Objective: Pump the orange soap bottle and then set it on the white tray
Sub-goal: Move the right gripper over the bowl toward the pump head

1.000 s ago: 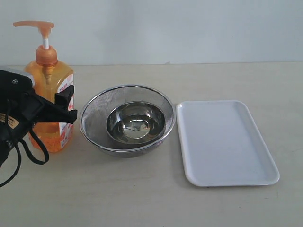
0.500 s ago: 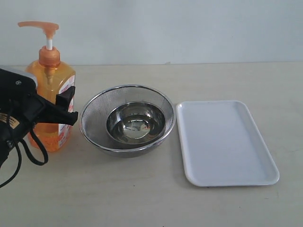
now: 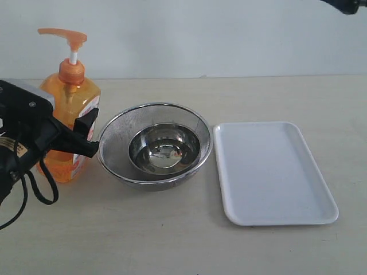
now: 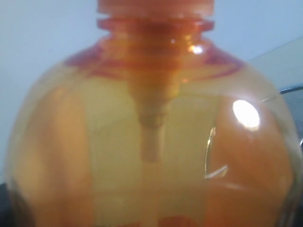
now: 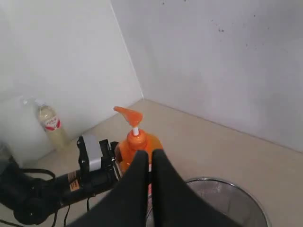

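Black left gripper (image 3: 90, 135) pinches the near-upright translucent orange soap bottle (image 3: 71, 97), spout leftward; right gripper (image 5: 150, 156) (right wrist view alone) pressed together.

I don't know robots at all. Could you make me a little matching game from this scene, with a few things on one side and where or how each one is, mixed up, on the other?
1. bottle
2. bowl
3. tray
4. right gripper

A. middle of the table
B. shut, holding nothing
C. held by the left gripper
D. right of the bowl, nothing on it

Pairs: 1-C, 2-A, 3-D, 4-B
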You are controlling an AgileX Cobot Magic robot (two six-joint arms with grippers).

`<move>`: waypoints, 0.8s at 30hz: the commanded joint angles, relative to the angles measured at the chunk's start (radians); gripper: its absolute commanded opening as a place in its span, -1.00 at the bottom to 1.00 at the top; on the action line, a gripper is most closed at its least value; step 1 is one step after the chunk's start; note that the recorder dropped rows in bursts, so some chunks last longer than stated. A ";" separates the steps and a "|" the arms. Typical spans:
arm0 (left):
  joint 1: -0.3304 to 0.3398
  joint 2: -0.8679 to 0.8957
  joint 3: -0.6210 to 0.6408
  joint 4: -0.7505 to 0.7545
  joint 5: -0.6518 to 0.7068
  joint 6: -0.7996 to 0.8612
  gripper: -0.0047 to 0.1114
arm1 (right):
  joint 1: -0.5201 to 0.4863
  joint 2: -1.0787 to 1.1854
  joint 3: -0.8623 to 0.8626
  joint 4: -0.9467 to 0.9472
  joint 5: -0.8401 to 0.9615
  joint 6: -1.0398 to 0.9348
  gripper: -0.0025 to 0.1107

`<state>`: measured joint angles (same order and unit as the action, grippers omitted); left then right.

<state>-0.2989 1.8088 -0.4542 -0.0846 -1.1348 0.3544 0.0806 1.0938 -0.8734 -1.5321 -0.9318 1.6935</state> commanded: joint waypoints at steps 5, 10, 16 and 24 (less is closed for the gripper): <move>0.000 -0.017 -0.013 0.022 -0.037 0.042 -0.84 | 0.018 0.145 -0.095 -0.106 -0.045 0.072 -0.96; 0.000 -0.017 -0.013 0.022 -0.027 0.058 -0.84 | 0.130 0.219 -0.186 -0.150 -0.029 0.164 -0.96; 0.000 -0.017 -0.021 0.034 -0.016 0.071 -0.84 | 0.283 0.356 -0.347 -0.212 -0.019 0.301 -0.96; 0.000 -0.017 -0.021 0.041 -0.016 0.072 -0.84 | 0.360 0.498 -0.496 -0.212 -0.074 0.307 -0.96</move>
<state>-0.2989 1.8088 -0.4663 -0.0533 -1.1079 0.4127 0.4171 1.5532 -1.3343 -1.7418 -0.9774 2.0072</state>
